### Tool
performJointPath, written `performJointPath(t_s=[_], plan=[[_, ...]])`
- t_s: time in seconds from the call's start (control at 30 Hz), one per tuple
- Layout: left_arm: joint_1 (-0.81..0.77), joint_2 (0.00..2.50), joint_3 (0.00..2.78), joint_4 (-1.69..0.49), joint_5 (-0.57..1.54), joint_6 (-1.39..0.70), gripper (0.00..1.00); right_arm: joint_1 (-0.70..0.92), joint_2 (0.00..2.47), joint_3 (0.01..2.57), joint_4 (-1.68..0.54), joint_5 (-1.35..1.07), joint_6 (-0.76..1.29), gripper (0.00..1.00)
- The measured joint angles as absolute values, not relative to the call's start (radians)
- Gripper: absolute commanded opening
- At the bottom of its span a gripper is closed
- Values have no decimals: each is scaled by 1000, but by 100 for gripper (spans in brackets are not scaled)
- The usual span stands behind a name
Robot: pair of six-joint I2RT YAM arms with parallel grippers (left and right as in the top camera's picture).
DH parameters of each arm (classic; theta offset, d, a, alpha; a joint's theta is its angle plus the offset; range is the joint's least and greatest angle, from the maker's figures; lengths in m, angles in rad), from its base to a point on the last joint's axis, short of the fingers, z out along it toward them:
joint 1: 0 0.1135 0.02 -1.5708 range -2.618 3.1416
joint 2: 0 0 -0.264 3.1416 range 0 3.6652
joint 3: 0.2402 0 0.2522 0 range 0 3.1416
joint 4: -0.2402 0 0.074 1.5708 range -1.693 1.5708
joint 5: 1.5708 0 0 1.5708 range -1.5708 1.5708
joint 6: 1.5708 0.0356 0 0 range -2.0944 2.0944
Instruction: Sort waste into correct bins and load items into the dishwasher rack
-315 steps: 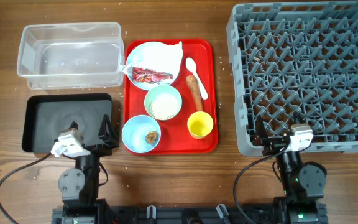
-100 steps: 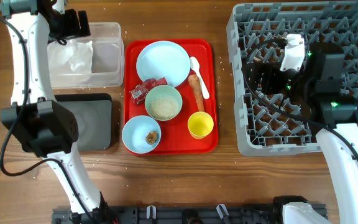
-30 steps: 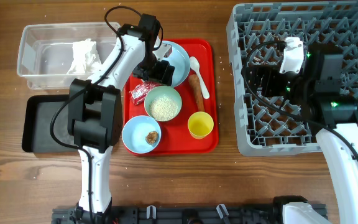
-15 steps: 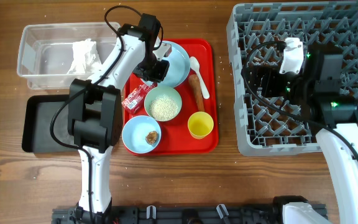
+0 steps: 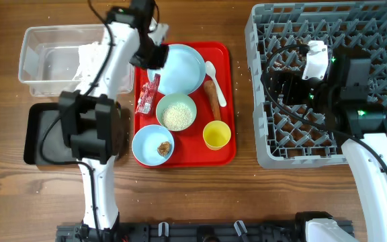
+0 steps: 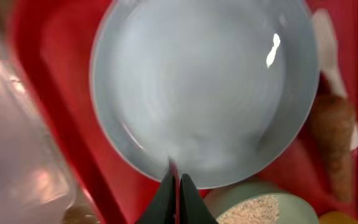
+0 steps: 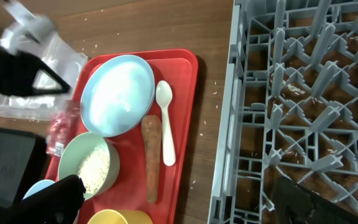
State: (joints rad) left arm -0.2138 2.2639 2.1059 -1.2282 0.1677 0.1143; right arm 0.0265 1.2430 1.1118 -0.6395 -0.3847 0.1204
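Note:
My left gripper (image 5: 153,62) is shut on the red wrapper (image 5: 146,94), which dangles over the left edge of the red tray (image 5: 227,153). In the left wrist view a thin red sliver shows between the closed fingertips (image 6: 166,196), above the pale blue plate (image 6: 197,87). The napkin (image 5: 89,57) lies in the clear tub (image 5: 42,67). The black tray (image 5: 42,134) sits in front of it. My right gripper (image 5: 281,79) hangs open over the left part of the grey rack (image 5: 361,33), holding nothing.
On the red tray stand a green bowl of rice (image 5: 176,111), a blue bowl with a brown lump (image 5: 152,144) and a yellow cup (image 5: 216,134). A white spoon (image 5: 212,79) and a carrot stick (image 5: 211,99) lie beside the plate (image 5: 180,67).
The left gripper has moved back and right, come down over the red tray and shut on the red wrapper. The right arm has risen and moved further over the grey rack.

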Motion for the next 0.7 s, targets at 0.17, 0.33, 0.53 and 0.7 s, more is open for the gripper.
performJointPath(t_s=[0.17,0.33,0.53,0.7], plan=[[-201,2201,2190,-1238,164,110,4,27,1243,1112,-638,-385,120,100],[-179,2120,2222,-1267,165,105,36,27,1243,1112,-635,-385,120,100],[-122,2116,2205,-1417,188,85,66,27,1243,1112,-635,-385,120,100],[-138,2149,2032,-1368,212,9,67,27,1243,1111,-635,-384,120,100]])
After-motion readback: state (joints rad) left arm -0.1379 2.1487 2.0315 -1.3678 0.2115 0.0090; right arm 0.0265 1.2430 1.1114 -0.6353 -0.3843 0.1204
